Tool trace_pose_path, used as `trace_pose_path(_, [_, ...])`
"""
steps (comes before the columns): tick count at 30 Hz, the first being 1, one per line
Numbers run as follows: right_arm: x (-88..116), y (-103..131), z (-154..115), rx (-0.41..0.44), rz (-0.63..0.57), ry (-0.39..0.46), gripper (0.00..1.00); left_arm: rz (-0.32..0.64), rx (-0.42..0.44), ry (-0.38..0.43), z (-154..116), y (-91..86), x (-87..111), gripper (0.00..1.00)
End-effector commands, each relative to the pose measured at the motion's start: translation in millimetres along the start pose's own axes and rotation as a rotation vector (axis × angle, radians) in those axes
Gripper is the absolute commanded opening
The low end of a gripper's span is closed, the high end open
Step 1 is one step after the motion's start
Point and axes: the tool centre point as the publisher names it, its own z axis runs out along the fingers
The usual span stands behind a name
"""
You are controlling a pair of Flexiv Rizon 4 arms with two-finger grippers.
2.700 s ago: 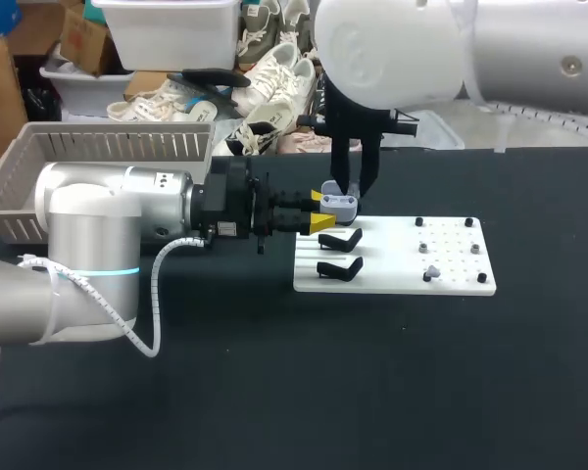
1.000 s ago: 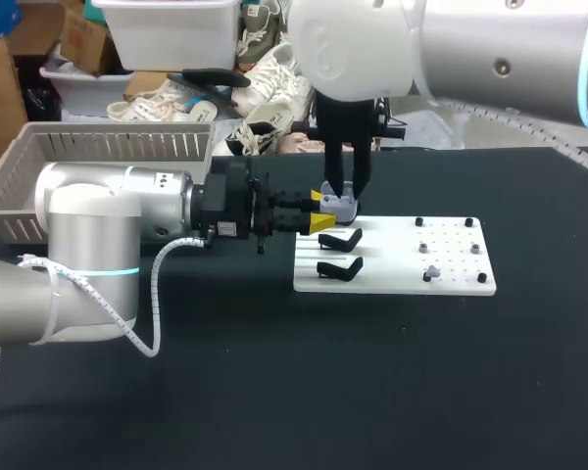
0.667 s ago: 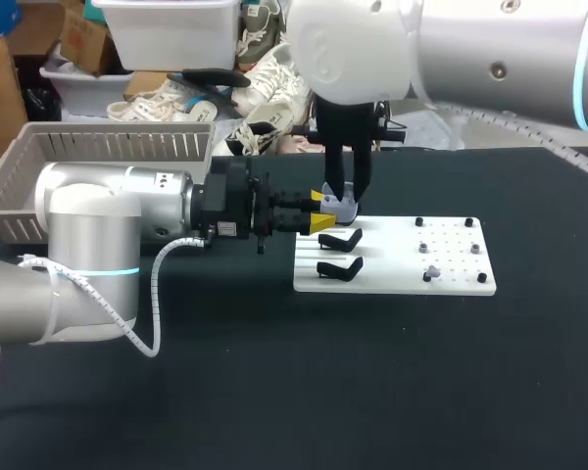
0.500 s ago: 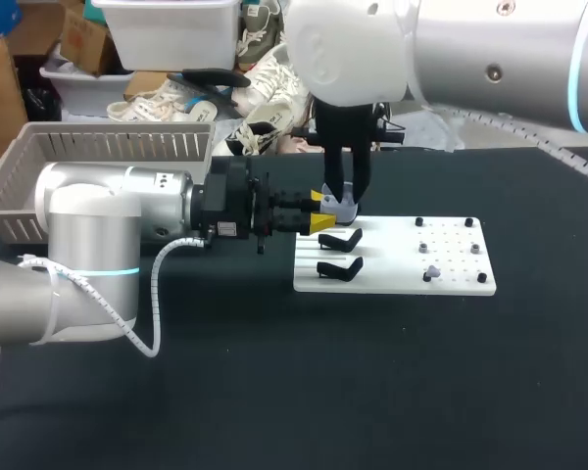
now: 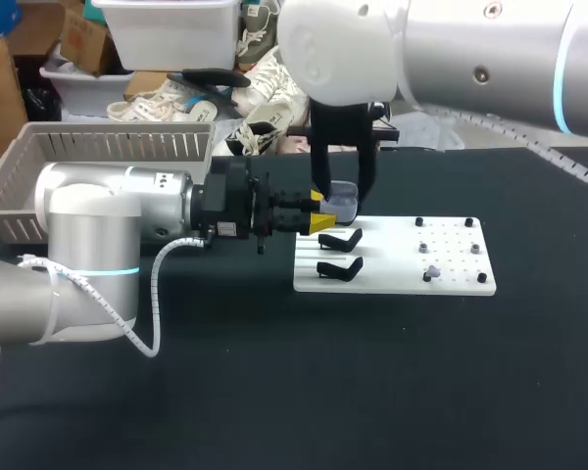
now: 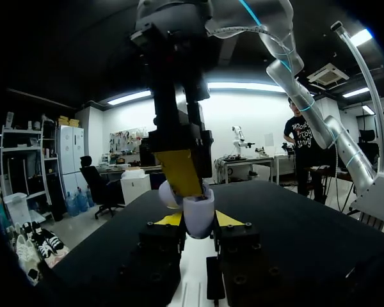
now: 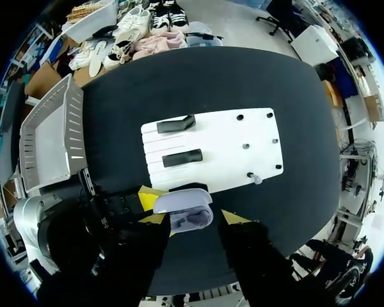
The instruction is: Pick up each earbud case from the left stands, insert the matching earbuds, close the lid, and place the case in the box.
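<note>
- At the far left stands the box with slatted walls, where the case must end. It is well apart from the work.
- Your left end effector lies level over the worktop and is closed on the earbud case. In the left wrist view both yellow tips meet its lower body from two sides. The case hangs over the left part of the white board.
- The case is a small, rounded, pale lilac shell. I judge it light, stiff and smooth, so it can slip or turn between the tips. Take it by the lower body, under the seam of the lid, with moderate force only.
- The lid looks raised. The hinge is probably the weak part, so do not pull or twist there.
- Your right end effector hangs down from above, its fingers apart and astride the case. One tip seems to be against the lid, and I see a dark gap on the other side.
- Just beside, two black stands on the board carry nothing.
</note>
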Motion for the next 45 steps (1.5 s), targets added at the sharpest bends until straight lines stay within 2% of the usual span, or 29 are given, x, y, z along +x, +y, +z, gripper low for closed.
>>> trace_pose_path(1, [17.4, -13.7, -13.6, -0.032, 0.013, -0.044, 0.47, 0.001, 0.001, -0.001, 0.1, 0.3, 0.5, 0.00])
trace_pose_path(5, [30.1, -29.4, -23.2, -0.072, 0.026, -0.088, 0.46, 0.001, 0.001, -0.001, 0.1, 0.3, 0.5, 0.00])
trace_pose_path(8, [36.0, -43.2, -25.0, -0.122, 0.020, -0.144, 0.50, 0.001, 0.001, -0.001, 0.1, 0.3, 0.5, 0.00])
trace_pose_path(10, [36.6, -53.6, -22.5, -0.147, 0.016, -0.199, 0.76, 0.001, 0.001, -0.001, 0.1, 0.3, 0.5, 0.00])
trace_pose_path(11, [36.6, -59.0, -20.4, -0.168, 0.027, -0.209, 0.79, 0.001, 0.001, -0.001, 0.1, 0.3, 0.5, 0.00])
trace_pose_path(16, [37.1, -81.7, -9.5, -0.248, 0.039, -0.294, 0.82, 0.001, 0.001, -0.001, 0.1, 0.3, 0.5, 0.00])
trace_pose_path(19, [37.0, -94.8, -1.5, -0.286, 0.034, -0.318, 0.77, 0.001, 0.001, -0.001, 0.1, 0.3, 0.5, 0.00])
trace_pose_path(21, [36.1, -103.3, 3.9, -0.301, 0.027, -0.321, 0.71, 0.001, 0.001, -0.001, 0.1, 0.3, 0.5, 0.00])
trace_pose_path(22, [35.5, -106.7, 6.8, -0.303, 0.027, -0.319, 0.63, 0.001, 0.001, -0.001, 0.1, 0.3, 0.5, 0.00])
trace_pose_path(24, [34.2, -113.0, 13.7, -0.320, 0.043, -0.320, 0.54, 0.001, 0.001, -0.001, 0.1, 0.3, 0.5, 0.00])
trace_pose_path(26, [33.6, -117.9, 22.7, -0.315, 0.053, -0.310, 0.49, 0.001, 0.001, -0.001, 0.1, 0.3, 0.5, 0.00])
trace_pose_path(32, [29.1, -132.1, 53.3, -0.337, 0.096, -0.306, 0.52, 0.001, 0.001, -0.001, 0.1, 0.3, 0.5, 0.00])
trace_pose_path(34, [27.5, -133.0, 62.7, -0.335, 0.100, -0.308, 0.47, 0.001, 0.001, -0.001, 0.1, 0.3, 0.5, 0.00])
trace_pose_path(37, [25.7, -131.7, 76.3, -0.341, 0.107, -0.300, 0.47, 0.001, 0.001, -0.001, 0.1, 0.3, 0.5, 0.00])
trace_pose_path(43, [16.9, -126.4, 92.1, -0.351, 0.078, -0.311, 0.56, 0.001, 0.001, -0.001, 0.1, 0.3, 0.5, 0.00])
trace_pose_path(45, [13.3, -128.2, 98.6, -0.357, 0.042, -0.319, 0.53, 0.001, 0.001, -0.001, 0.1, 0.3, 0.5, 0.00])
